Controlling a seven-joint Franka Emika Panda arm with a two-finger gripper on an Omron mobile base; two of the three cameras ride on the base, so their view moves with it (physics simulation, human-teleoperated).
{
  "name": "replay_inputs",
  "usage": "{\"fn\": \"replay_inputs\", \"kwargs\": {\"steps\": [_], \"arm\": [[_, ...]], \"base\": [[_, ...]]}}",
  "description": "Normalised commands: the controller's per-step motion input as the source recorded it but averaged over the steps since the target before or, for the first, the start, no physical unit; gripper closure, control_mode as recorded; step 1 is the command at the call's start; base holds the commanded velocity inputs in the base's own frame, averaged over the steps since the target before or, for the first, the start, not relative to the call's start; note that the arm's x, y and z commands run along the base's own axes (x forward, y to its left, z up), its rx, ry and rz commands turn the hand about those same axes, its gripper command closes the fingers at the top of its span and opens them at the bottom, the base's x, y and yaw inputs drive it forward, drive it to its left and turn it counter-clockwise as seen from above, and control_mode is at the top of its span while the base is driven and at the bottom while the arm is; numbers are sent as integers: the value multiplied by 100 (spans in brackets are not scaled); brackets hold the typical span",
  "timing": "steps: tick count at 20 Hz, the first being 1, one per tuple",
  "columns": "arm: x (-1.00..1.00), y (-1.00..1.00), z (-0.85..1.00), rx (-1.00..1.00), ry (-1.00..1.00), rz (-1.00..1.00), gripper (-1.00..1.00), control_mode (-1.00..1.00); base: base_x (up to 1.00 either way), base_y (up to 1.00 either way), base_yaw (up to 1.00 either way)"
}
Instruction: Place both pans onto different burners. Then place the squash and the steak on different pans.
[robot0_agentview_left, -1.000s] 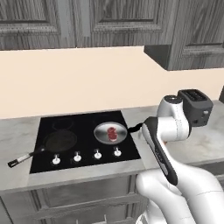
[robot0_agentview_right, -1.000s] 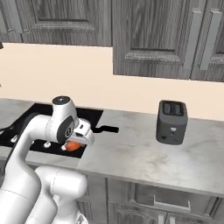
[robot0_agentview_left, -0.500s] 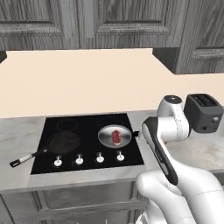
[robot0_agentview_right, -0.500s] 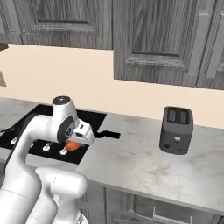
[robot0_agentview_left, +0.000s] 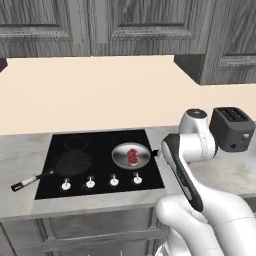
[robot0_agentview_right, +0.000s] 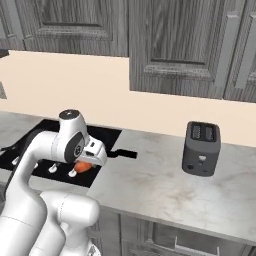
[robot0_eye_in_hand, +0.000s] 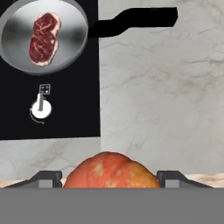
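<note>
One squash (robot0_eye_in_hand: 109, 170) — between claw (robot0_eye_in_hand: 108, 178) fingertips

Upper cabinets (robot0_agentview_left: 125, 25): dark grey wood grain, panelled doors, run full width above. Backsplash wall (robot0_agentview_left: 95, 95): plain cream, flat. Countertop (robot0_agentview_right: 165, 185): light grey marble with faint veining, extends right of cooktop. Base cabinets (robot0_agentview_left: 90, 230): same grey wood, below counter front. Toaster (robot0_agentview_right: 201, 149): dark two-slot, upright on counter near wall, well right of cooktop. Lighting: even, soft, no hard shadows.
</note>
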Motion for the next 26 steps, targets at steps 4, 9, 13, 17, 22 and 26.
{"fn": "replay_inputs", "kwargs": {"steps": [4, 9, 13, 17, 22, 26], "arm": [[7, 54, 0, -2, 0, 0, 100, -100], [41, 86, 0, -1, 0, 1, 100, -100], [67, 66, 0, 0, 0, 2, 100, -100], [82, 63, -8, 0, 0, 0, 100, -100], [72, 72, -5, 0, 1, 0, 100, -100], [50, 53, -3, 1, 3, 2, 100, -100]], "base": [[0, 6, 0], [0, 0, 0], [0, 0, 0], [0, 0, 0], [0, 0, 0], [0, 0, 0]]}}
